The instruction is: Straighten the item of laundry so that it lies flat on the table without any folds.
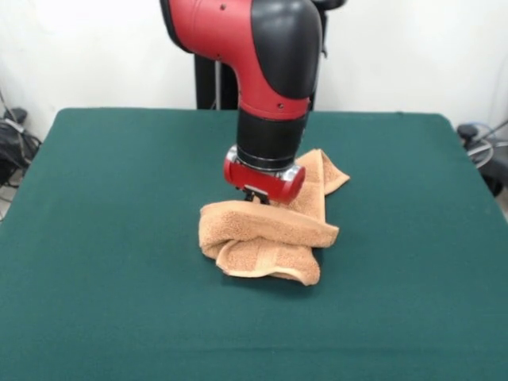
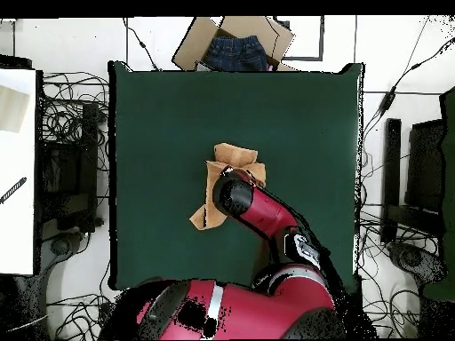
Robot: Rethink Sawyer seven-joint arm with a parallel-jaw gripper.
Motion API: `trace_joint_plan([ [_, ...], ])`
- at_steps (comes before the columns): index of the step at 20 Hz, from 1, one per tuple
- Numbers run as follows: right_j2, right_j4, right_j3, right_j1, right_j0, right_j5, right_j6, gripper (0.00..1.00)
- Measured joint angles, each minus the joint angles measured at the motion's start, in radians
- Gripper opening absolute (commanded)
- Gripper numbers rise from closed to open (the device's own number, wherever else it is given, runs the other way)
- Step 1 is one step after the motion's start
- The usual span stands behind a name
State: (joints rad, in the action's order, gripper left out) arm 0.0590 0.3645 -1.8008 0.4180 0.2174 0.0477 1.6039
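The light orange-tan towel [image 1: 270, 234] lies crumpled and folded over itself near the middle of the dark green table [image 1: 103, 238]. One corner sticks out toward the far right. The gripper [image 1: 255, 197] is straight above the bunched towel, at its top, with the red wrist covering it. It holds the cloth. In the overhead view the towel [image 2: 233, 164] shows as a bunched shape with a corner [image 2: 200, 218] pointing lower left, and the arm [image 2: 253, 204] covers its middle. The gripper itself is hidden there.
The green table [image 2: 160, 115] stretches wide on all sides of the towel. A cardboard box with blue jeans [image 2: 235, 49] sits beyond the table's top edge in the overhead view. Cables and equipment lie on the floor at both sides.
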Motion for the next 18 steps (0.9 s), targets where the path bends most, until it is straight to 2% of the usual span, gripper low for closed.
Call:
trace_joint_plan([
  [7, 0.001, -0.006, -0.049, 0.088, -0.016, 0.033, 0.000, 0.00],
  [14, 0.002, -0.041, -0.173, 0.322, -0.015, 0.155, 0.000, 0.00],
  [18, 0.002, -0.041, -0.207, 0.396, -0.011, 0.197, 0.000, 0.00],
])
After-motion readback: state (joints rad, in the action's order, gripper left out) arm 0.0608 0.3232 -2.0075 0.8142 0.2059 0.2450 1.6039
